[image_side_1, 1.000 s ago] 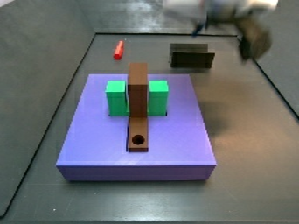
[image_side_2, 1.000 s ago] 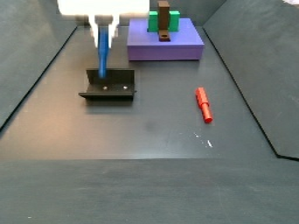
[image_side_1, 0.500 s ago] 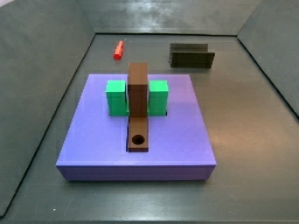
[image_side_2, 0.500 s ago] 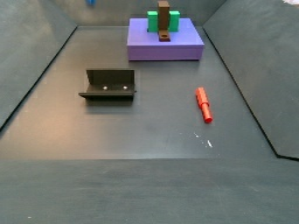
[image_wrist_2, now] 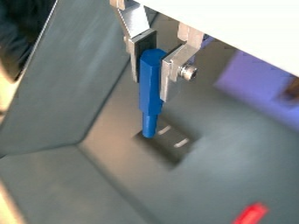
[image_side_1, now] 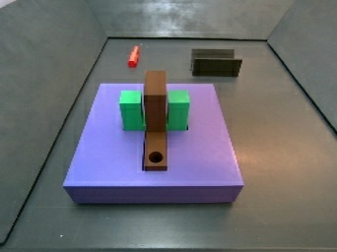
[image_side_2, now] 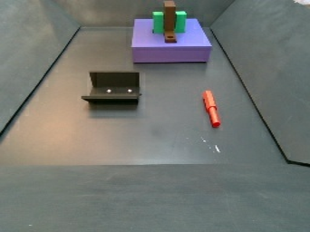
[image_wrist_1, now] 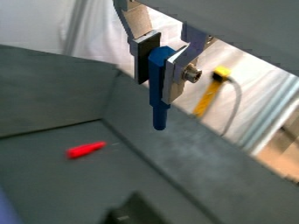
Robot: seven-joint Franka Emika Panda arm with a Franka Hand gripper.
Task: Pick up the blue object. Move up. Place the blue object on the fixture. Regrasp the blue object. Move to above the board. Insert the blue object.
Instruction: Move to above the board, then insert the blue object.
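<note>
Your gripper (image_wrist_1: 160, 59) is clamped on the blue object (image_wrist_1: 158, 86), which hangs upright between the pads, high over the dark floor (image_side_2: 145, 136). Both side views now show the arm risen out of frame, fixture (image_side_2: 112, 88) bare, red peg (image_side_2: 212, 109) lying apart from it, board (image_side_1: 158, 148) untouched.

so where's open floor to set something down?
Bare floor between the fixture and the red peg, and all the near floor in front of them. The board is crowded by green blocks and brown bar. The gripper holds the blue object aloft, out of both side views.
</note>
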